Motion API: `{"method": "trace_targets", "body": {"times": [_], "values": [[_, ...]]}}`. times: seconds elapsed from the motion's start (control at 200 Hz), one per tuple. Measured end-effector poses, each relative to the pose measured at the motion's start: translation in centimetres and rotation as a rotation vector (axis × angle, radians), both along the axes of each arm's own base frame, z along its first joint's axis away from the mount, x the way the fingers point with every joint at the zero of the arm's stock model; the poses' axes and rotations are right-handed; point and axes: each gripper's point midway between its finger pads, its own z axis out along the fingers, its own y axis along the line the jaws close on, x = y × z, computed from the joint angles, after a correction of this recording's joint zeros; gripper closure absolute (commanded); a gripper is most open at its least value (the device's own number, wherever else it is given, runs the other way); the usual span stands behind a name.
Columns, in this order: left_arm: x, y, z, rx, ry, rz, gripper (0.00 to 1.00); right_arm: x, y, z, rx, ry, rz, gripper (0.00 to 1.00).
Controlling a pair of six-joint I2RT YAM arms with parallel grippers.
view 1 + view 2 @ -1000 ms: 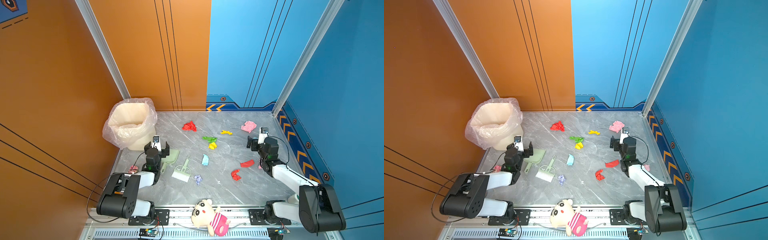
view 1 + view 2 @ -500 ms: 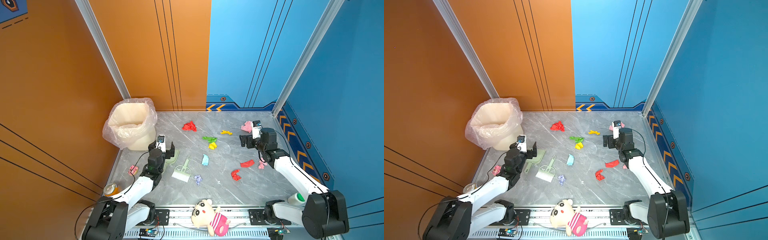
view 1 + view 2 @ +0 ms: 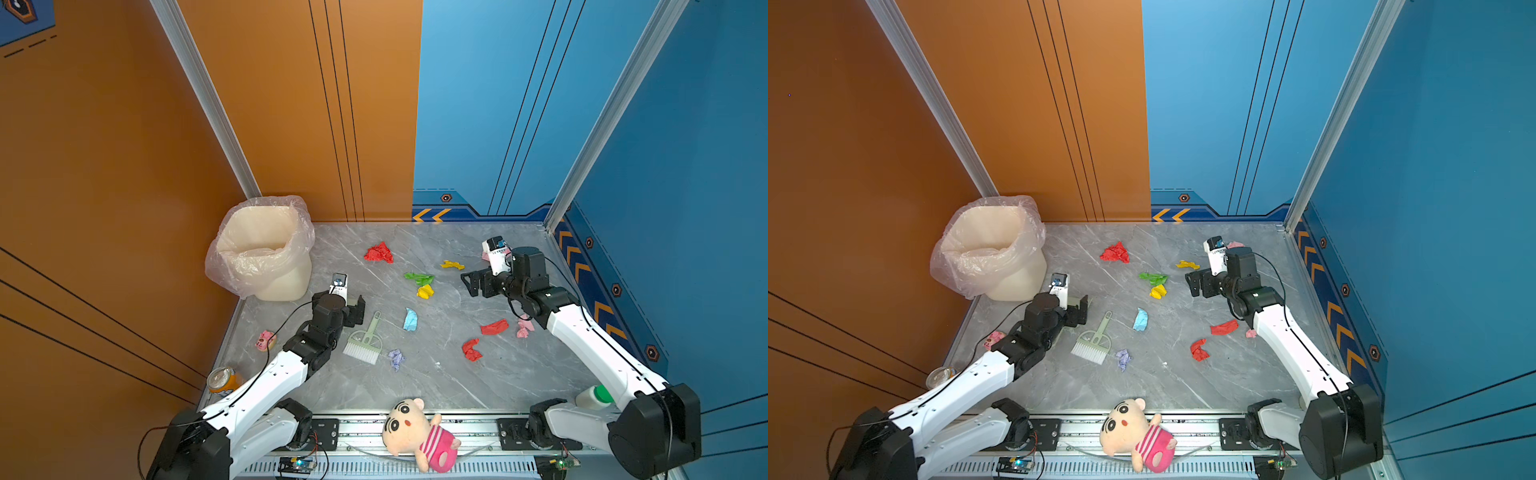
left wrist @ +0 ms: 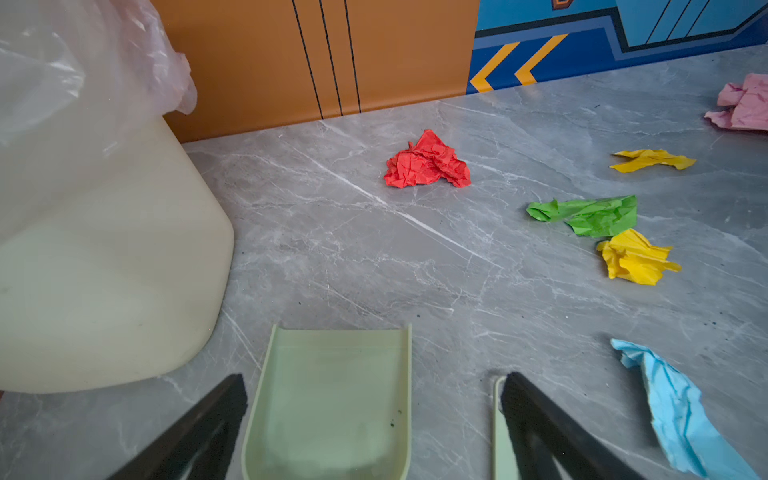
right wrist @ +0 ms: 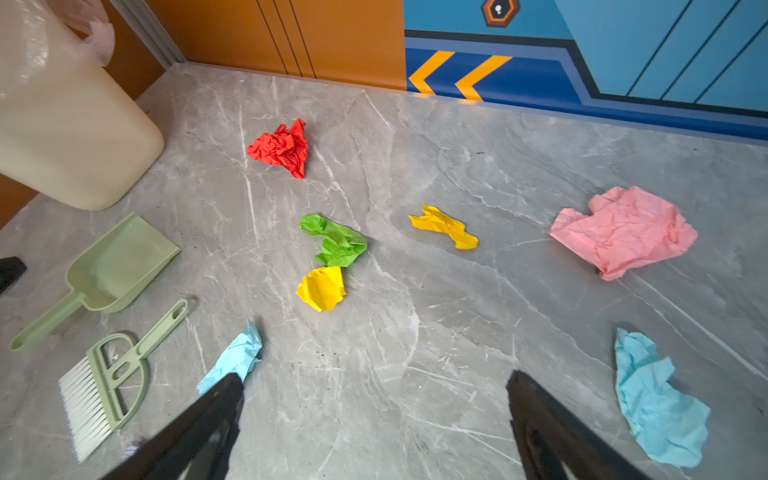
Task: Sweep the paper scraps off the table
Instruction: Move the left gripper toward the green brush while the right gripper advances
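The left gripper (image 3: 356,309) stood wide open with nothing between its fingers. In the left wrist view it (image 4: 374,379) hung over the pale green dustpan (image 4: 328,395), whose scoop showed in the gap between the two black fingers; whether they touched it I cannot tell. Just beside lay the matching brush (image 3: 365,338), bristles toward the table's near edge. Behind the gripper, in the far left corner of the table (image 3: 436,386), stood a cream bin (image 3: 266,253) lined with a clear bag.

The right gripper (image 3: 471,282) was also fully spread and empty, held above bare marble near the right edge and turned toward the middle (image 5: 376,376).

The paper scraps lay loose over the middle and right of the table:
- a red one (image 3: 379,252) toward the far edge
- a flat yellow one (image 3: 452,264)
- a green one (image 3: 419,277) touching a second yellow (image 3: 424,291)
- a light blue one (image 3: 410,320) in the centre
- a lilac one (image 3: 396,358) near the brush
- two more red (image 3: 494,327) (image 3: 471,349) and a small pink one (image 3: 524,328) beside the right arm
- a larger pink sheet (image 5: 623,230) and another light blue wad (image 5: 656,407), seen from the right wrist

A small pink toy (image 3: 266,340) and a can (image 3: 222,378) sat along the left edge. A plush doll (image 3: 415,436) lay on the near rail.
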Motion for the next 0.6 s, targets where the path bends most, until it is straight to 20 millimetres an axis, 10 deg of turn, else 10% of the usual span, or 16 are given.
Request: {"method": "trace_targets", "body": {"times": [0.601], "values": [[-3.7,1.5,0.1,-0.123,0.085,0.082,0.02,0.0,3.4,-1.2,-0.003,0.068,0.096,0.00]]}}
